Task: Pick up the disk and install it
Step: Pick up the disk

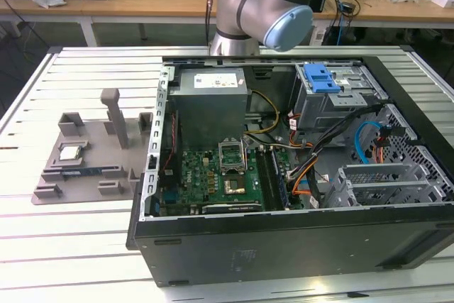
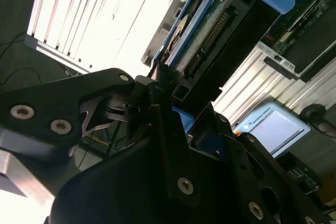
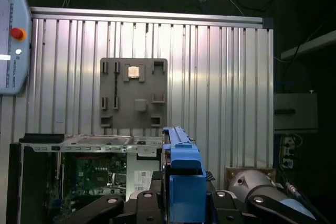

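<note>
Between the jaws I have one disk [image 2: 210,35], and they are closed tight on it, holding it in the air above the desk [image 3: 220,77]. It sits edge-on, its long axis running crosswise to the jaws, with its connector edge showing in the second wrist view. Further out on the desk I count one grey tray [image 3: 131,90] carrying one square chip [image 3: 135,72], and one open case [image 1: 284,246] just beside the tray. One blue latch [image 1: 319,77] tops the case's drive cage [image 1: 340,101].
</note>
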Robot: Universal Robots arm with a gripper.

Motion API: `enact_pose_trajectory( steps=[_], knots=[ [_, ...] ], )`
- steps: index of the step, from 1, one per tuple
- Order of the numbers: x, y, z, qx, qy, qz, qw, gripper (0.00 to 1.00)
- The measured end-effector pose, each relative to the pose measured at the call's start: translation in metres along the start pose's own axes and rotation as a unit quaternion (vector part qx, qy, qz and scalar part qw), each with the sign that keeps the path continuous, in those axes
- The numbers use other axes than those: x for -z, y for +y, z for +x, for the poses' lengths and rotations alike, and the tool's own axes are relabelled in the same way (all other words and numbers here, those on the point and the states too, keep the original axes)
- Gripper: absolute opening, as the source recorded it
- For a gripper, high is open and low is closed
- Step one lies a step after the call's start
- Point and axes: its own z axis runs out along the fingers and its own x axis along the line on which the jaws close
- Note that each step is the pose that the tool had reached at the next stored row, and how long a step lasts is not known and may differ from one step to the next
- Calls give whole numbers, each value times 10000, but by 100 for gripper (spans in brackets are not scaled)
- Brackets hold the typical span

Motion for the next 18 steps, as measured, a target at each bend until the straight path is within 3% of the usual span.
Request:
enact_pose_trajectory(
  steps=[6, 18],
  knots=[
    [29, -511, 10, 8, -1, -45, 10000, 37],
    [64, -1138, 20, 20, -1, -105, 9999, 37]
  ],
)
